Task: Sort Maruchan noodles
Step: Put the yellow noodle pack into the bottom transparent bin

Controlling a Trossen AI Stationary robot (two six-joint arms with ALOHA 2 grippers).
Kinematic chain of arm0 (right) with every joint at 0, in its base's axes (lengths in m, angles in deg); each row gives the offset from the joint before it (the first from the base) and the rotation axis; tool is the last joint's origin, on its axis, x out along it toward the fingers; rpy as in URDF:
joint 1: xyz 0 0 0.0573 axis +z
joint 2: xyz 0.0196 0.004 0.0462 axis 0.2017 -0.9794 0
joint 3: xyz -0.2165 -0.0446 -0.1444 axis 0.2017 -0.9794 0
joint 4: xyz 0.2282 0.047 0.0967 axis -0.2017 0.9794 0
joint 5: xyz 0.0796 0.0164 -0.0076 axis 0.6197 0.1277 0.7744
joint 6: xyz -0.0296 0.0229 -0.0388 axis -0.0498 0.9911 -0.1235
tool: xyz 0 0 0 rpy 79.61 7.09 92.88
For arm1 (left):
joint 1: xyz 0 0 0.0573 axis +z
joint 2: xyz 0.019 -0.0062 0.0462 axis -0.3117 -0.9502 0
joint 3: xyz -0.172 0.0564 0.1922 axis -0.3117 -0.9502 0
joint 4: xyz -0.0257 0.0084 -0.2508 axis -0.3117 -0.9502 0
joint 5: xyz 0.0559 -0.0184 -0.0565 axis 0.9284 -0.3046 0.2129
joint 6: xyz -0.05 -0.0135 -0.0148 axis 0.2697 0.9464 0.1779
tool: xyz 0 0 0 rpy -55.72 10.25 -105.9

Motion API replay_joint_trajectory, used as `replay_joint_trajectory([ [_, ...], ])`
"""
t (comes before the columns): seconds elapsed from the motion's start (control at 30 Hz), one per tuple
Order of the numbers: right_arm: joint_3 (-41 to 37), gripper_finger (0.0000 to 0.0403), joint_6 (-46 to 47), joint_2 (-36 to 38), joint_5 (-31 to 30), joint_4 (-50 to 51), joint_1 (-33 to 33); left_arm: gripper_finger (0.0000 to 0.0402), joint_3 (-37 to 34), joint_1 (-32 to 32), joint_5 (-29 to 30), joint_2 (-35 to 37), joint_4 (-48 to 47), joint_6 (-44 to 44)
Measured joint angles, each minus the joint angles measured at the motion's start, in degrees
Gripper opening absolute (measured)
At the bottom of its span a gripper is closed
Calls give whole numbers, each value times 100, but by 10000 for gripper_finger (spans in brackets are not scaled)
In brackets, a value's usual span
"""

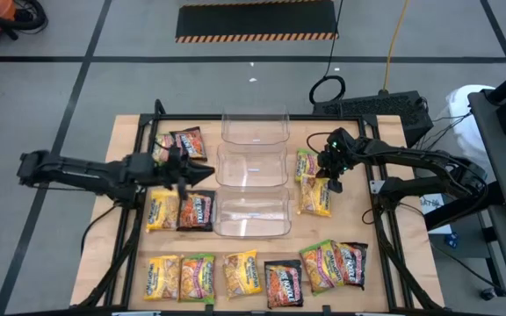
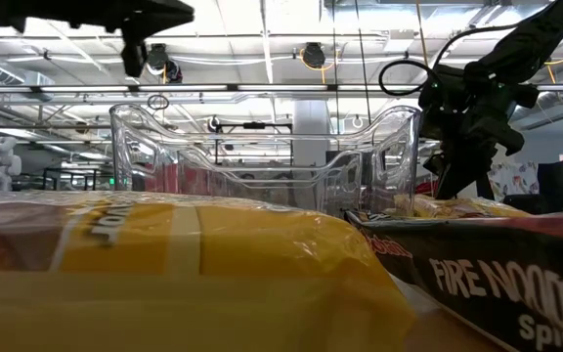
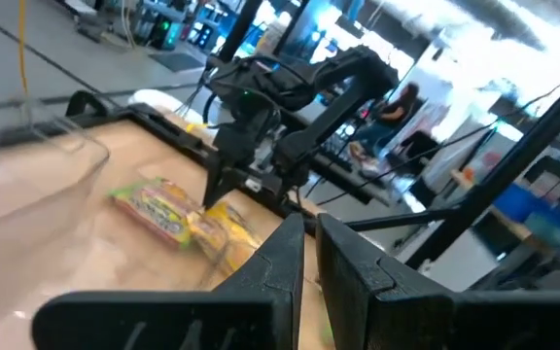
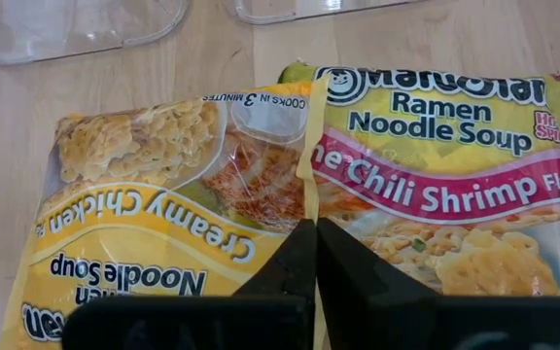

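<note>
Maruchan packets lie flat around three clear bins. In the right wrist view a yellow Creamy Chicken packet (image 4: 154,194) and a green-yellow Chili Shrimp packet (image 4: 445,165) lie side by side, the yellow edge over the green one. My right gripper (image 4: 314,235) is shut and points down at their seam, also visible from above (image 1: 335,178). My left gripper (image 3: 311,233) is shut, holds nothing and hovers raised (image 1: 202,173) over the left group of packets (image 1: 181,211). A row of packets (image 1: 242,274) lies along the near edge. My right gripper's shut fingertips (image 4: 301,243) come from above at the yellow packet's edge (image 4: 304,185), where it overlaps the green-yellow packet. Both packets lie flat on the table. Whether the tips touch them I cannot tell.
The three clear bins (image 1: 251,165) stand in a line down the table's middle, between the two arms. A dark and a yellow packet (image 1: 187,143) lie at the far left. A black frame rail (image 1: 385,228) runs along the table's right side. Bare wood (image 1: 358,219) shows near the right packets.
</note>
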Motion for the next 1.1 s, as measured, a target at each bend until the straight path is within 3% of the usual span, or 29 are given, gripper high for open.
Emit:
replay_joint_trajectory([
  [0.13, 0, 0, -2, 2, -4, 0, 0, 37, 517, 233, -71, -642, -47, 162],
  [0.3, 0, 0, -28, 2, -22, -18, 0, 37, 1119, 509, -591, -1212, -63, 108],
  [0.53, -2, 0, -28, 67, -27, -25, 0, 38, 1592, 792, -918, -1789, -84, 49],
  [0.87, -2, 0, -28, 787, -320, -86, 0, 38, 2003, 1017, -1601, -2254, -65, 172],
  [1.1, -2, 0, -28, 1175, -313, -85, 0, 37, 2063, 1017, -1700, -2300, -79, 113],
])
